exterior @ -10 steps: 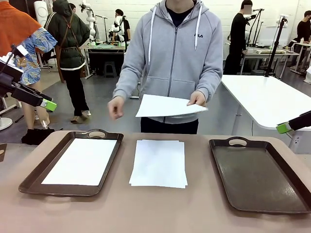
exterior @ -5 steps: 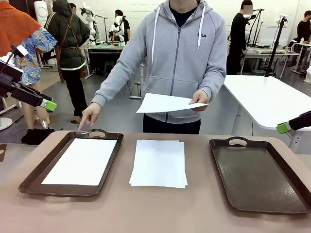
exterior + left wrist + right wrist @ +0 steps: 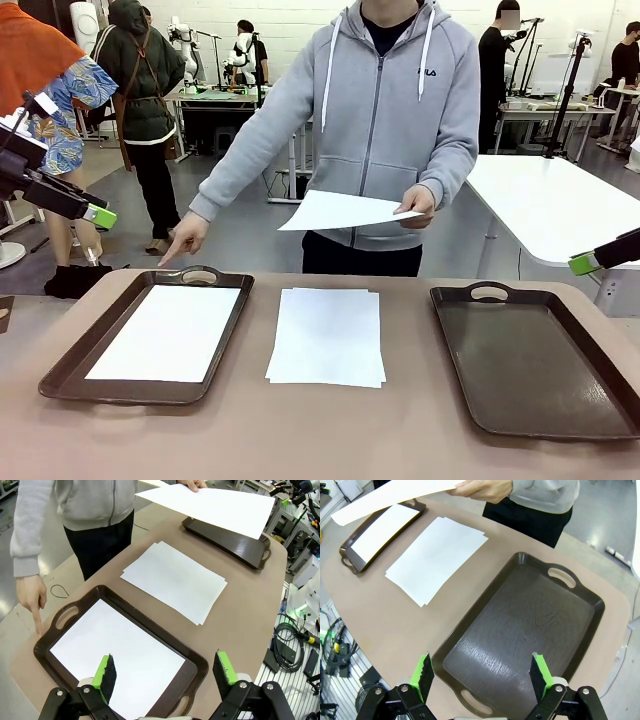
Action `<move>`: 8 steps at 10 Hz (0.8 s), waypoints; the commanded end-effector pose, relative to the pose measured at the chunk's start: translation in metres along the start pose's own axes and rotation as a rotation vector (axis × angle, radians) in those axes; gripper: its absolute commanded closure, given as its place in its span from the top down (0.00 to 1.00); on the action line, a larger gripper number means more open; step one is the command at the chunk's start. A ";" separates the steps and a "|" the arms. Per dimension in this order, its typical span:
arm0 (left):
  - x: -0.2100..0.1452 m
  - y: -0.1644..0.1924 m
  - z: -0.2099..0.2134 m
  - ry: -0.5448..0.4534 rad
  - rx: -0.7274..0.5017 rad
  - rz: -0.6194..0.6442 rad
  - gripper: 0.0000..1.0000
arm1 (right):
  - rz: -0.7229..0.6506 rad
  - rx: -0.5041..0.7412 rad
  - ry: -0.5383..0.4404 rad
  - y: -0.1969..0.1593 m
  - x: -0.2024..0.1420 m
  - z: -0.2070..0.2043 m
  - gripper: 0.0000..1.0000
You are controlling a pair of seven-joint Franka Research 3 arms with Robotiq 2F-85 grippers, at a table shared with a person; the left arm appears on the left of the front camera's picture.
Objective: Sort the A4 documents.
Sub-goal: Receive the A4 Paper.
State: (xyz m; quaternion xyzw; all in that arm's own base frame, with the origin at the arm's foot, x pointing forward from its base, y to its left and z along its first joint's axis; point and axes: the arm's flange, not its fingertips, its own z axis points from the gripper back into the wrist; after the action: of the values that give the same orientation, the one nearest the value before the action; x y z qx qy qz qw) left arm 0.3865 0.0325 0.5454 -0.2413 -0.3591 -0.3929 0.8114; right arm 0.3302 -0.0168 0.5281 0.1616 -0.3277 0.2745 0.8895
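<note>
A loose stack of A4 documents (image 3: 327, 335) lies flat on the middle of the desk (image 3: 330, 440), its sheets slightly fanned. At the stack's 9 o'clock sits the left tray (image 3: 62, 374), dark brown with handles, and a single A4 sheet (image 3: 168, 332) lies flat on its floor. At the stack's 3 o'clock sits the right tray (image 3: 530, 360), its dark floor bare.

At 12 o'clock, across the desk, stands a person (image 3: 390, 110) in a grey hoodie. One hand (image 3: 418, 205) holds another A4 sheet (image 3: 345, 212) by its edge, roughly level and well above the desk's far side. The other hand (image 3: 187, 238) points an index finger down, just beside the left tray's far handle; I cannot tell whether the fingertip touches.

The left claw (image 3: 165, 667) hovers over the near end of the left tray, released, fingers spread wide and gripping nothing. The right claw (image 3: 482, 672) hovers over the near end of the right tray, likewise released.
</note>
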 end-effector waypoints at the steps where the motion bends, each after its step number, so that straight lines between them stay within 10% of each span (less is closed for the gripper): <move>1: -0.001 0.000 0.001 -0.011 -0.007 -0.011 1.00 | 0.001 0.013 -0.003 0.000 0.000 -0.001 1.00; 8: -0.001 0.000 0.001 -0.011 -0.007 -0.011 1.00 | 0.001 0.013 -0.003 0.000 0.000 -0.001 1.00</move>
State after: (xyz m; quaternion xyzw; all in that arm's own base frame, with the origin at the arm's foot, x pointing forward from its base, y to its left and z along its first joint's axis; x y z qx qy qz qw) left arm 0.3865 0.0325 0.5454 -0.2413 -0.3591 -0.3929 0.8114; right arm 0.3302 -0.0168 0.5281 0.1616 -0.3277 0.2745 0.8895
